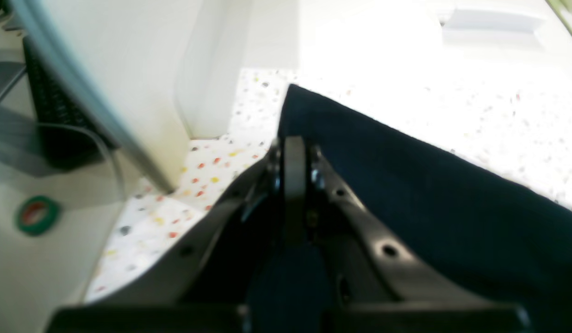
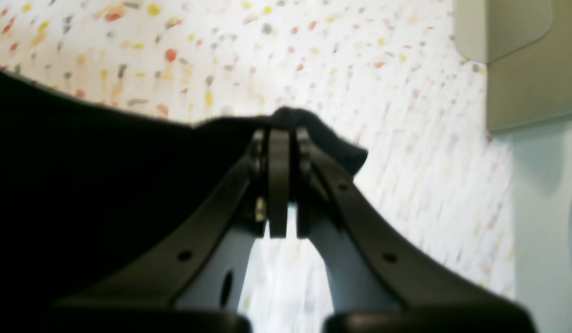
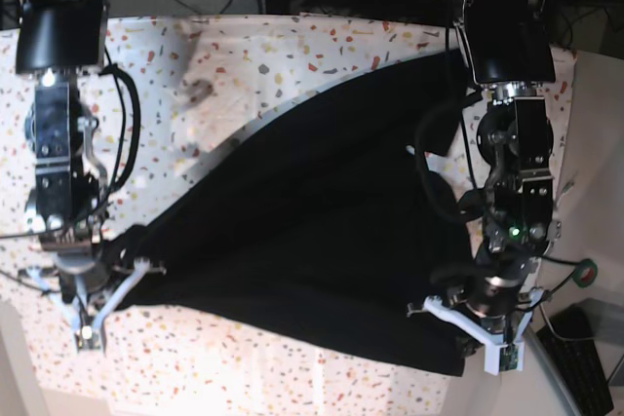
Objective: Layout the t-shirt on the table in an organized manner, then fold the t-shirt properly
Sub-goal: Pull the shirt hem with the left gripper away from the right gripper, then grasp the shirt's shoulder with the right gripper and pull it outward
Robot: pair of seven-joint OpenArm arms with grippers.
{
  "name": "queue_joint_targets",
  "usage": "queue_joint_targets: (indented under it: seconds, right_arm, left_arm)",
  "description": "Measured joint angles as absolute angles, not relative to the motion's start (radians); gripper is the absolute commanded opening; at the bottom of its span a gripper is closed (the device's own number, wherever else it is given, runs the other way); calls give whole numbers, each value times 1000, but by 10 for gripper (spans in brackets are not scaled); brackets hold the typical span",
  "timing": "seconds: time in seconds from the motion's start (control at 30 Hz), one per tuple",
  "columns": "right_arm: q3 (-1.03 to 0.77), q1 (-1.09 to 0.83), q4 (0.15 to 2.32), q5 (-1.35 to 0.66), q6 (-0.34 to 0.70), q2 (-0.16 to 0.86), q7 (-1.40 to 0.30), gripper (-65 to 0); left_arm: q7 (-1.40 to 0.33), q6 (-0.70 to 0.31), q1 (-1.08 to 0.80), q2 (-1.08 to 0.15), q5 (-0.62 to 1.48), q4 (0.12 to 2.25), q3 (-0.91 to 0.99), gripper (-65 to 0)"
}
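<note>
where visible, t-shirt [image 3: 322, 211] plain black, unlettered

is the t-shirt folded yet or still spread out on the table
Spread out, not folded: in the base view the t-shirt lies as one wide black sheet across the table, each gripper pinching an edge.

The right gripper [image 2: 280, 138] pinches a bunched corner of the black t-shirt [image 2: 96, 185] — apparently lifted — above the flecked table [image 2: 313, 55].
</note>
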State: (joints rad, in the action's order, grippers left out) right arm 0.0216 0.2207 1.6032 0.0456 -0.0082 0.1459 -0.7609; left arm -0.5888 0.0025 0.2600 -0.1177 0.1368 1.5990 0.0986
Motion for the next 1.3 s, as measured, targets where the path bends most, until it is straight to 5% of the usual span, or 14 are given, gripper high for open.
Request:
queue_joint_targets:
  seconds: [0.23, 0.37, 0.43, 0.6, 0.8, 1.03, 1.3]
  right_arm:
    - [20, 531, 1111, 44, -7, 155, -613, -650]
    - [20, 579, 1033, 43, -8, 152, -608, -330]
    - [20, 518, 1147, 44, -2, 153, -607, -272]
    - [-14, 281, 1523, 49, 25, 93, -775, -285]
    - [-109, 24, 1614, 59, 12, -78, -751, -296]
    - [107, -59, 1557, 34, 62, -102, -646, -650]
    - [112, -74, 1366, -47, 61, -113, -646, -650]
  left_arm:
    - [-588, 26, 445, -120, 136, 1393, 75, -650]
    - [-583, 27, 553, -105, 138, 1267, 71, -650]
    - [-588, 26, 572, -105, 139, 1223, 71, -650]
    - [-593, 30, 619, -102, 134, 1158, 72, -650]
    - [-588, 43, 674, -105, 132, 1116, 16, -650]
    - [-586, 133, 682, -90, 146, 1122, -112, -650]
    - [-590, 150, 688, -105, 142, 1135, -107, -650]
